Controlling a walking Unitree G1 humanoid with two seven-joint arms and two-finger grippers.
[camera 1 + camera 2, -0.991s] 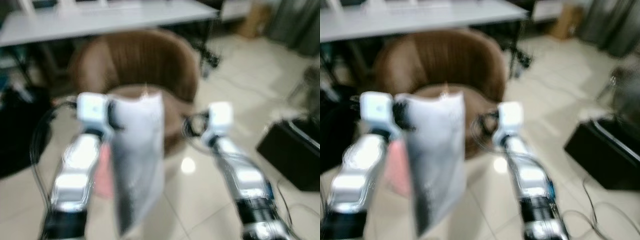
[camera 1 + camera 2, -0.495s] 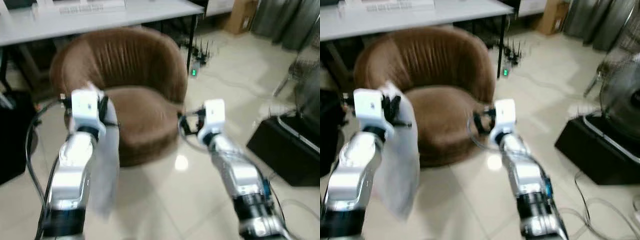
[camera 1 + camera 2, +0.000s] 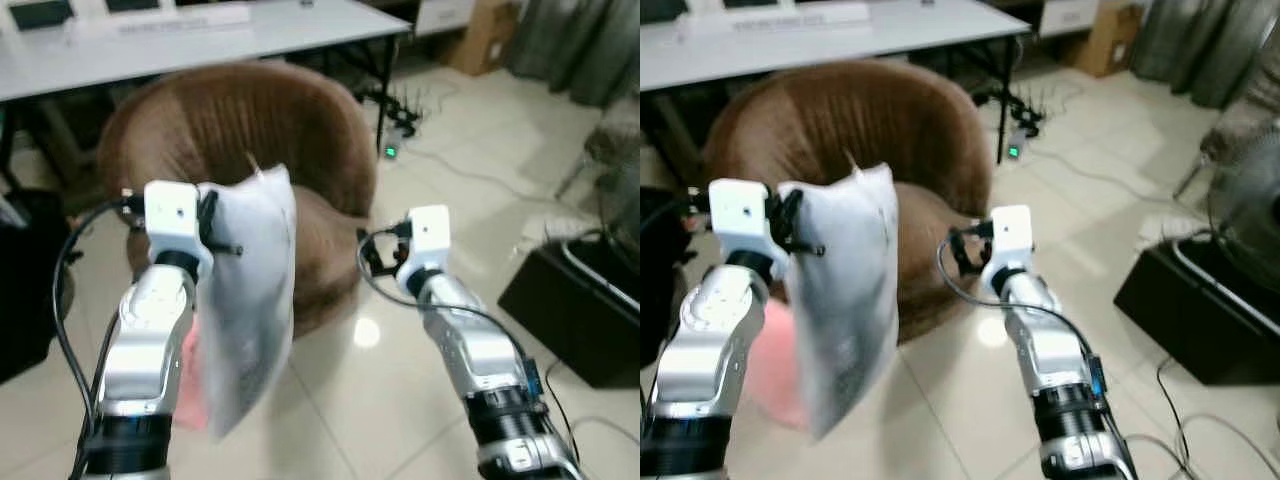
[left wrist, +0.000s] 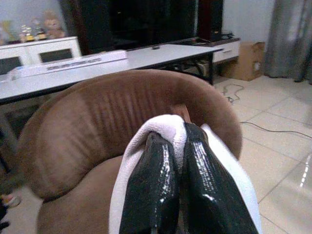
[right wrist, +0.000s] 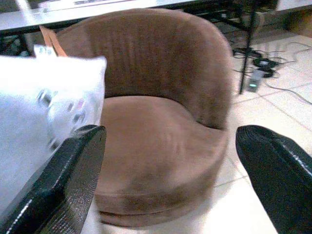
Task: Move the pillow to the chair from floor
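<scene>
Left claw is clamped tight on the top edge of the pillow, which hangs limp in the air just in front of the chair, short of its seat. Right claw is spread wide and empty, also in front of the chair. Risk: the thin pinch may slip, or the dangling lower end may snag the chair's front edge. Both arms are raised and extended toward the chair.

A white pillow hangs at centre left, pinched by the left claw before a brown chair. The right claw sits mid-frame. A white tabletop crosses the top.
</scene>
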